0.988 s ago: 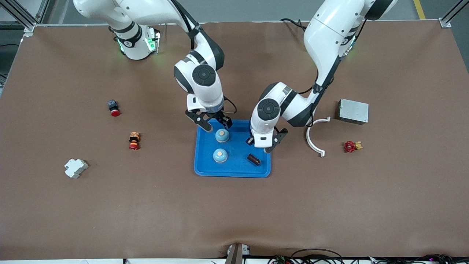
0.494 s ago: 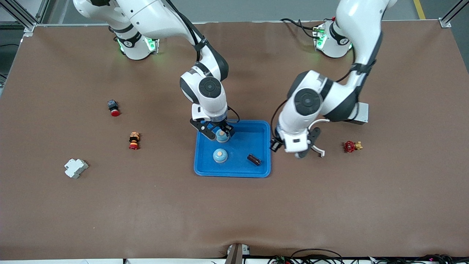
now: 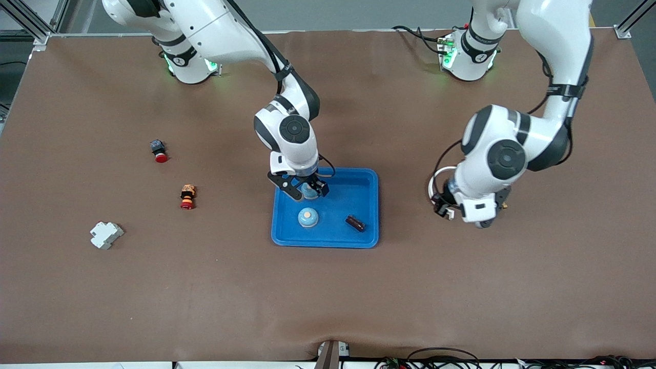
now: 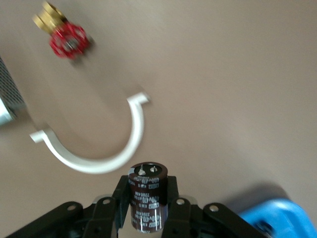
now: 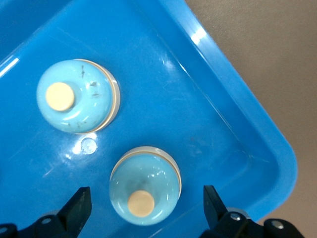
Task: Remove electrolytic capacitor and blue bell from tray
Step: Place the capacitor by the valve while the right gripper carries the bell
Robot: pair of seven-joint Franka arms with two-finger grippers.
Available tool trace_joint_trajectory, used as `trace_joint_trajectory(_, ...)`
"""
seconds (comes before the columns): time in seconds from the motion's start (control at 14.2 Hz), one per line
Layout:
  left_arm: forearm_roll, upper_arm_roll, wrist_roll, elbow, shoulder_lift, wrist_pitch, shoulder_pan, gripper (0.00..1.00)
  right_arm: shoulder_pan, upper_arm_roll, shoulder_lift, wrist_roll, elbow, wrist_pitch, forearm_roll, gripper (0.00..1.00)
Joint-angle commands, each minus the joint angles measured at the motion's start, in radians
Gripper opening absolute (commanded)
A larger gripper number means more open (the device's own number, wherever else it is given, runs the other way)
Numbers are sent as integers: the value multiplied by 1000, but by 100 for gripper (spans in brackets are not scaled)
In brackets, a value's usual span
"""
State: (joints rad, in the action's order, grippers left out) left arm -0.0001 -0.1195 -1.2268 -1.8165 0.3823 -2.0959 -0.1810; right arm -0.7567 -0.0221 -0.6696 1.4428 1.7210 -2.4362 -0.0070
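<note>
I am mid-way through emptying the tray (image 3: 359,177), which sits in the middle of the front view, and each arm has one half of the job in hand. My left pincer (image 4: 148,210) is clenched on the electrolytic capacitor (image 4: 147,191), gripping the dark brown can by its sides so that it stands upright between the pads with its terminals up. It hangs clear of the tray over bare table (image 3: 328,297) toward the left arm's end, with the white curved bracket (image 4: 99,161) just beneath and ahead of it and the red valve (image 4: 68,42) near the top corner of the left wrist view. I judge this half needs only a lowering to the table and a release, on a spot free of the bracket. My right pincer (image 3: 302,191) is spread wide and down inside the tray, straddling the blue bell (image 5: 144,186) at the bottom centre of the right wrist view. Its fingers (image 5: 79,208) stand apart from the dome on both sides and nothing is gripped yet. Next I should close evenly on the bell's base and lift straight up, since the glossy dome could slip. A second bell (image 3: 307,217) and a small dark cylinder (image 3: 354,223) lie in the tray, nearer the front camera.
</note>
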Motion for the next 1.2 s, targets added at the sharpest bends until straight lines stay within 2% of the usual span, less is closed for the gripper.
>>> trace_joint_trajectory(0.0,15,-8,117,-102,-62,-22,78,0,-10,-7,-27,28,-32,-3,-24,100)
trace_joint_trajectory(0.07,15,-8,153,-118,-62,-29,98,0,-10,-7,-30,37,-37,-3,-24,97)
trace_joint_trajectory(0.14,15,-8,180,-136,-60,-42,116,0,-10,-7,-31,41,-38,-1,-24,86)
trace_joint_trajectory(0.35,40,-5,198,-240,-49,-187,118,0,-9,-5,-31,42,-47,2,-21,41)
trace_joint_trajectory(0.56,123,-5,198,-338,-22,-349,146,0,-10,-5,-31,64,-60,3,-22,33)
trace_joint_trajectory(0.63,140,-5,198,-343,-5,-361,153,0,-10,-5,-30,65,-61,5,-22,21)
trace_joint_trajectory(0.71,141,-5,198,-343,7,-363,152,0,-12,-4,-28,67,-63,8,-22,0)
trace_joint_trajectory(0.85,144,-5,199,-343,21,-365,152,0,-10,-4,-19,59,-86,32,-16,0)
trace_joint_trajectory(0.92,144,-5,199,-343,30,-365,150,15,-9,-2,-15,51,-104,81,-16,0)
trace_joint_trajectory(1.06,144,-5,199,-337,33,-363,152,60,10,-2,-12,21,-173,222,-18,0)
trace_joint_trajectory(1.13,144,-5,199,-334,35,-363,150,98,20,-4,23,-39,-176,276,-18,0)
